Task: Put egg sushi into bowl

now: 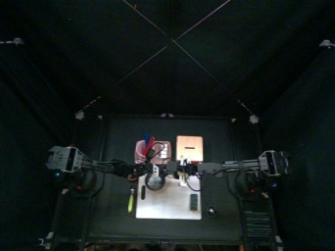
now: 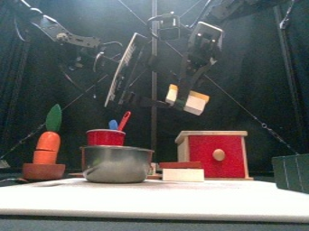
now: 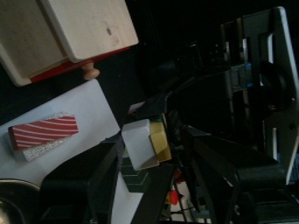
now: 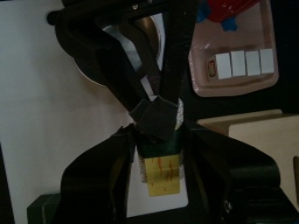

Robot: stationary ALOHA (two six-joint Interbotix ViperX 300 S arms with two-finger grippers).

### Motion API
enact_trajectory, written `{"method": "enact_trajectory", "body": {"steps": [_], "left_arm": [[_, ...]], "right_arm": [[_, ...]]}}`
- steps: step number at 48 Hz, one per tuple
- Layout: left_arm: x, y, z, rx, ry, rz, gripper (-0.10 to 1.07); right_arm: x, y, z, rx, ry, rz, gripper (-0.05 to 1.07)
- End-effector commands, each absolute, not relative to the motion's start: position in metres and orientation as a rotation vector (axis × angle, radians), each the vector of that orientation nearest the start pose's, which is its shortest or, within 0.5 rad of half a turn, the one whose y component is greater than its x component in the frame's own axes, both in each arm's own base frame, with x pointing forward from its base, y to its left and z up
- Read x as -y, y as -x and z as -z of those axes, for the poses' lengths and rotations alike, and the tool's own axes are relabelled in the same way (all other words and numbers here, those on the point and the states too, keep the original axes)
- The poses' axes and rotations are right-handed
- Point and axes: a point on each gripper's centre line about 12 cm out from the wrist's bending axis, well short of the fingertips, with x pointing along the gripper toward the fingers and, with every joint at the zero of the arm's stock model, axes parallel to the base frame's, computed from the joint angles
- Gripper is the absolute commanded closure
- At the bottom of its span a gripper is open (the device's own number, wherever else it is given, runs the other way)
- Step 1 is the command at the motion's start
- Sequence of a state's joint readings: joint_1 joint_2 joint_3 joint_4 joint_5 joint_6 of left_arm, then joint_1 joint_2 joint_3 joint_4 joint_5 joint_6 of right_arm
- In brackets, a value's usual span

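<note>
Your right fingers clamp the egg sushi high at centre frame, left fingers spread beside it; release now and it misses the bowl at lower left.

I'm seeing a yellow-and-white egg sushi, a grey bowl, a red box, an orange carrot.

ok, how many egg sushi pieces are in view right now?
1. The egg sushi is clamped in the right gripper, up in the air above the table. Others could be hidden behind the arms.
</note>
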State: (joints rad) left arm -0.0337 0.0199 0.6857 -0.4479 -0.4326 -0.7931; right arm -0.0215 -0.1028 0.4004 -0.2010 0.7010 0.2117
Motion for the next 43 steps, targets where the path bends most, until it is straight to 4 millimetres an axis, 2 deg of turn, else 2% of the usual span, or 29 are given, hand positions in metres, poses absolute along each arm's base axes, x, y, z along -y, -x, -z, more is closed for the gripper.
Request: {"method": "enact_trajectory", "body": {"steps": [1,7,33,43], "left_arm": [[-0.005,-0.410,-0.207,-0.155,1.169,-0.294,0.15],[-0.006,-0.408,-0.206,-0.155,1.177,-0.302,0.20],[-0.007,-0.402,-0.205,-0.148,1.176,-0.305,0.22],[-0.008,-0.398,-0.210,-0.120,1.173,-0.298,0.32]], "right_arm": [[0.025,-0.380,-0.258,-0.946,-0.002,0.168,0.40],[0.026,-0.379,-0.254,-0.955,-0.002,0.170,0.40],[0.025,-0.378,-0.252,-0.961,-0.008,0.169,0.40],[0.025,-0.377,-0.251,-0.964,-0.011,0.169,0.40]]}}
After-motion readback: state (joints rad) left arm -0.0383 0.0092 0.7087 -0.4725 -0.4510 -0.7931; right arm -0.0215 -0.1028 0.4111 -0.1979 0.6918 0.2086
